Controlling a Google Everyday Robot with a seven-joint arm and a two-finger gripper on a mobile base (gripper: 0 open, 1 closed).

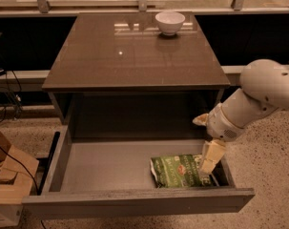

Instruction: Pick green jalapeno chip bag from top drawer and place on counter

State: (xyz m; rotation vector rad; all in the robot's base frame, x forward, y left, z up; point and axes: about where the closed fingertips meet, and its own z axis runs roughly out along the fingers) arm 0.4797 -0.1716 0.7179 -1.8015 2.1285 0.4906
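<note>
The green jalapeno chip bag lies flat in the right front corner of the open top drawer. My gripper hangs on the white arm from the right, over the drawer's right side and just above the bag's right end. It is open and empty; the lower finger points down at the bag's right edge and the upper finger sits near the cabinet's front edge. The glossy grey-brown counter is above and behind the drawer.
A white bowl stands at the back of the counter, right of centre. A cardboard box and cables are on the speckled floor at the left. The drawer's front panel juts toward the camera.
</note>
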